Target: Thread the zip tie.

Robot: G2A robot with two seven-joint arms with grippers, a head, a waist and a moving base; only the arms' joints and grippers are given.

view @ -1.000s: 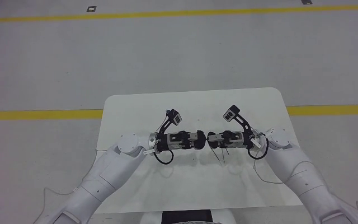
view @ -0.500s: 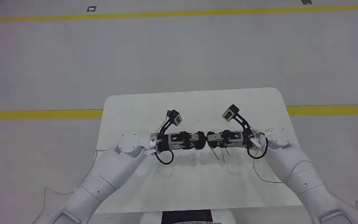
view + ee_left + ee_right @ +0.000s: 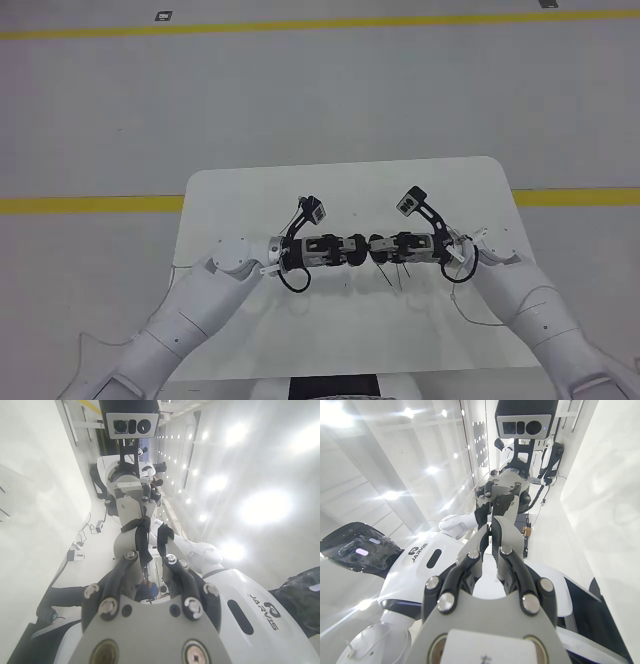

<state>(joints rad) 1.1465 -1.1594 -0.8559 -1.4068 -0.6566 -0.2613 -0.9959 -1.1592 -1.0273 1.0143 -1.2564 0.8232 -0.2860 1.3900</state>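
Above the middle of the white table my two grippers meet tip to tip. The left gripper has its black-padded fingers drawn close, with a narrow gap between them. The right gripper faces it with its pads nearly touching, and a thin dark strip of zip tie runs between them. From the right wrist view the left gripper sits just beyond the right one's tips. Most of the zip tie is hidden by the pads.
Thin dark loose ties lie on the table just in front of the grippers, with another beside them. A thin white cable trails near the right arm. The table's back half is bare.
The right wrist has stayed in place. Both grippers stay tip to tip at the same spot.
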